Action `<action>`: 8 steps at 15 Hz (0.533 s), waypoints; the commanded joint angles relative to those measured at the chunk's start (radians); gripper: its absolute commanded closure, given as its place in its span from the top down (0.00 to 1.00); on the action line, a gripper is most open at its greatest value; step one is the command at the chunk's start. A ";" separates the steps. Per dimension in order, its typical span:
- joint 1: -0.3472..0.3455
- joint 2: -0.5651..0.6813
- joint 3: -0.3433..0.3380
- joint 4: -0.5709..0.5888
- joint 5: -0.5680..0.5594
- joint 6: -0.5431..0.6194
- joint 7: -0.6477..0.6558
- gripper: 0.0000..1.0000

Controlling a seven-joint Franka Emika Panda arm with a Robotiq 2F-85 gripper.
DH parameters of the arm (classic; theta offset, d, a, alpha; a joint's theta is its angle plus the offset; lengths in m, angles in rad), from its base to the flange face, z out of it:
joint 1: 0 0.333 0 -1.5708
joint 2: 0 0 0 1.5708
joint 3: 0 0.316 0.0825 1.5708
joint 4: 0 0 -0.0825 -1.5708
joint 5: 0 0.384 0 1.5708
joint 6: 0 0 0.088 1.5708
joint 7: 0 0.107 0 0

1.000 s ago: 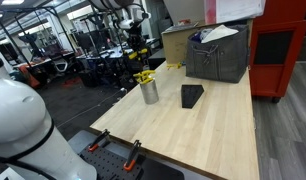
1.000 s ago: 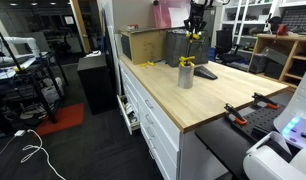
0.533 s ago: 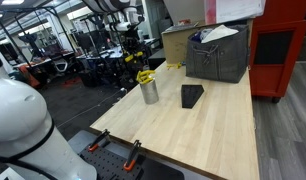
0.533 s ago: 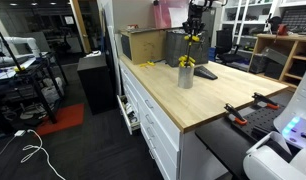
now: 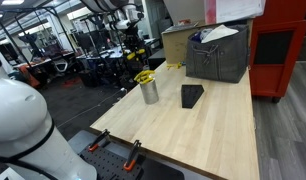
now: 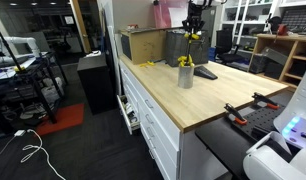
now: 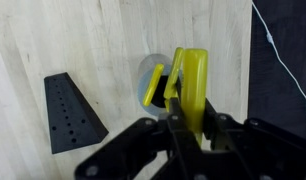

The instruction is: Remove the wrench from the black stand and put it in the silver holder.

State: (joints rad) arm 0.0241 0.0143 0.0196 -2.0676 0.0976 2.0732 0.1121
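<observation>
The gripper (image 7: 188,125) had its fingers closed narrowly on the wrench (image 7: 193,80), whose yellow handle stood up between them in the wrist view. So the wrench was off the black stand (image 7: 73,110) and hung in the air over the silver holder (image 7: 156,62), not yet inside it.

The main risk sat just below. Other yellow handles (image 7: 153,88) already leaned in the holder and took up part of the mouth. If the wrench came down on them, or on the rim, the tip could jam or skid off onto the wooden table (image 7: 83,35).

The holder looked light and narrow. A sideways push from an off-centre descent could probably tip it and spill the tools.

Letting go too high carried its own danger, since the wrench might bounce off the rim and fall outside.

The black stand lay beside the holder, apart from it, so it seemed unlikely to interfere.

In an exterior view the grey bin (image 5: 218,58) stood well behind and posed no hazard.
</observation>
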 commanded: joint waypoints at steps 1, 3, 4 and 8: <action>-0.006 -0.033 -0.005 0.000 -0.037 0.020 0.056 0.06; -0.006 -0.022 -0.006 -0.001 -0.063 0.041 0.086 0.06; -0.005 -0.015 -0.006 -0.003 -0.082 0.057 0.107 0.06; 0.001 0.009 -0.001 0.004 -0.125 0.092 0.205 0.06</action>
State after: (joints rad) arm 0.0228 0.0140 0.0171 -2.0677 0.0083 2.1088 0.2454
